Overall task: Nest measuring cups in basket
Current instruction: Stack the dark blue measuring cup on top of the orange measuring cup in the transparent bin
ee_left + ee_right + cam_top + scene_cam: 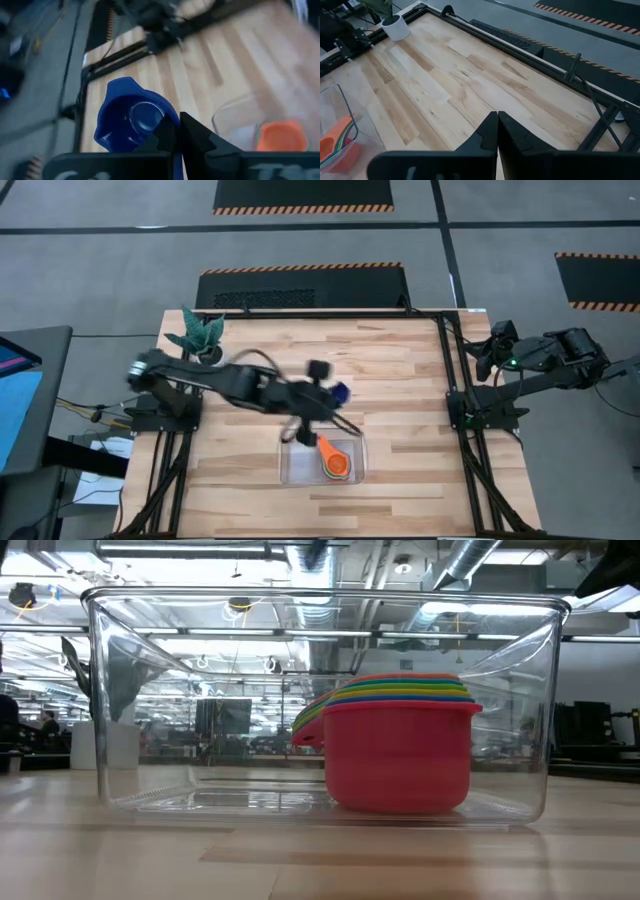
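The left hand (176, 134) is clamped on the navy cup (131, 121), held in the air just beyond the far edge of the basket (295, 467) near the tabletop's middle. The basket sits toward the near edge and holds a nested stack of cups (400, 745), orange (335, 460) uppermost. Carry the navy cup level over the stack, align its handle with the others, lower, then release. The right hand (497, 131) waits closed and empty off the right edge
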